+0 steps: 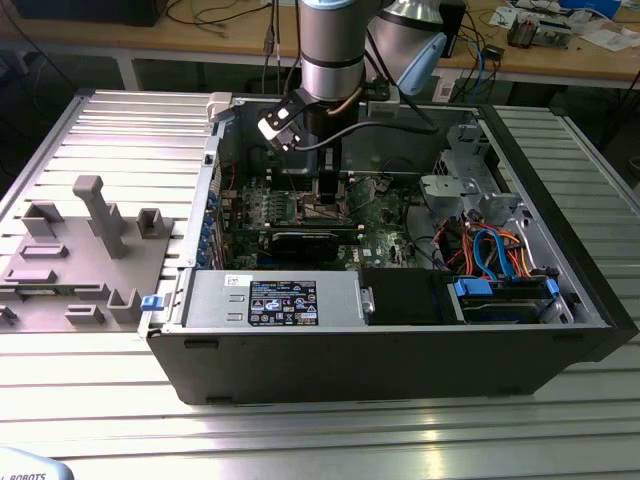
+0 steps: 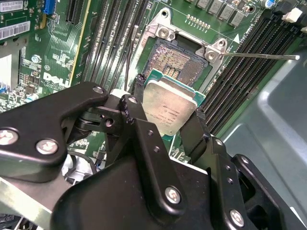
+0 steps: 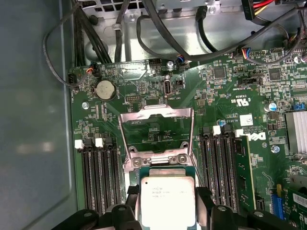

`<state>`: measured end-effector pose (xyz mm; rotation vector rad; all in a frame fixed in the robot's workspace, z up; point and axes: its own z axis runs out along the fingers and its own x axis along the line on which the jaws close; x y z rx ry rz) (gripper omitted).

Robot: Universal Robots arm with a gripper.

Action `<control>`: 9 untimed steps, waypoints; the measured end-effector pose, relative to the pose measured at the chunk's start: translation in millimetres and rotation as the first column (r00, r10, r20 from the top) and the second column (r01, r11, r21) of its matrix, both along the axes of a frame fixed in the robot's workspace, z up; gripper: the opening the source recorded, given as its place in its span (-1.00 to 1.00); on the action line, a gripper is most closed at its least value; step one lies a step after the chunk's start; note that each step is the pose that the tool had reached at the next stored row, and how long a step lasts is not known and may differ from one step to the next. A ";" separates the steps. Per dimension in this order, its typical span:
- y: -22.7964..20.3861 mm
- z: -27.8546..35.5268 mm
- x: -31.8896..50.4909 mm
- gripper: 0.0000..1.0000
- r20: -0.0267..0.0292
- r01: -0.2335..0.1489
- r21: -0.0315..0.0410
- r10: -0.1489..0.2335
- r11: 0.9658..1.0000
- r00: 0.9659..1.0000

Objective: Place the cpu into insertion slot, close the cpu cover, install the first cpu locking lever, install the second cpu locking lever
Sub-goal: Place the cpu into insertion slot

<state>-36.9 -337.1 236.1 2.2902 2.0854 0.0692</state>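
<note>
Two fingers (image 2: 135,108) of the gripper (image 2: 169,109), in the second wrist view, pinch the cpu (image 2: 170,108) by opposite edges close over the bare insertion slot (image 2: 178,61), so seating it well likely means keeping it level and square to the socket's silvery rim.

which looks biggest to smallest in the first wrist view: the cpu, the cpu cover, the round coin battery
1-2. cpu cover and cpu: they look about alike. The cpu is nearer the camera, so I won't rank them.
3. coin battery: clearly smallest.
</note>
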 end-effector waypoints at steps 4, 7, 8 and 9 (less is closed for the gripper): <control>0.0 -1.1 0.0 0.09 0.000 0.001 0.000 -0.001 1.000 1.000; 0.0 -2.0 0.0 0.09 0.000 0.001 0.000 -0.001 1.000 1.000; 0.0 -2.3 0.0 0.09 0.000 0.001 0.000 -0.001 1.000 1.000; 0.0 -2.7 0.0 0.09 0.000 0.002 0.000 -0.002 1.000 1.000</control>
